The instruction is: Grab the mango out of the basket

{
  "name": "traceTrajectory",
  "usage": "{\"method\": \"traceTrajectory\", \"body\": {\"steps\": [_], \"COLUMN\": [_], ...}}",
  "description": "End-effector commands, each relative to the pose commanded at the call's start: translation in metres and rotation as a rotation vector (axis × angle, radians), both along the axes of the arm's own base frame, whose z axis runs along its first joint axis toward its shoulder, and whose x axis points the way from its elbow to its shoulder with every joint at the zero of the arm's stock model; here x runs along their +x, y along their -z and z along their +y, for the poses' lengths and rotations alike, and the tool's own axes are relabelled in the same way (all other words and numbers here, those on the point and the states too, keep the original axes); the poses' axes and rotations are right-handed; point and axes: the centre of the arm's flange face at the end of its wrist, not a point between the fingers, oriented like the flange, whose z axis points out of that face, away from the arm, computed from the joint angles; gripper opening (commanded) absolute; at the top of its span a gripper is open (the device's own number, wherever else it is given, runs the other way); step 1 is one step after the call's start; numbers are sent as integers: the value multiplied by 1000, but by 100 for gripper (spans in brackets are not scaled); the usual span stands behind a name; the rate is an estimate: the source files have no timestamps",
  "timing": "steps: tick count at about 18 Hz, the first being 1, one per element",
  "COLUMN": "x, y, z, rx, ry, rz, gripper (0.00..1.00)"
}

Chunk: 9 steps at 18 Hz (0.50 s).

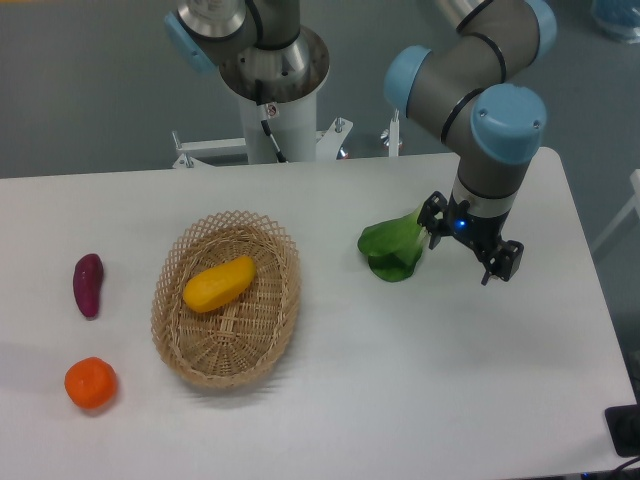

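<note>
One mango lies inside the oval wicker basket on the white desk, resting on the woven floor a little toward the far left part, its long axis tilted from lower left up to upper right. Nothing touches it. Left of the basket, well apart from it, lie a purple sweet potato and, nearer the front edge, a round orange. To the right of the basket sits a green leafy vegetable. The arm's hand hangs over the desk just right of that vegetable, far from the basket; its fingers are spread apart and carry nothing, though whether either of them is in contact with the vegetable cannot be made out.
</note>
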Motion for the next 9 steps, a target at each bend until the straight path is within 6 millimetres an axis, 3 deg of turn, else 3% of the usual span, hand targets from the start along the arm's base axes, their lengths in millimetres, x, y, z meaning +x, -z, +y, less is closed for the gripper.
{"method": "traceTrajectory", "body": {"steps": [9], "x": [13], "y": [6], "z": [9], "rx": [56], "ry": [-16], "rz": [-44], "gripper": [100]}}
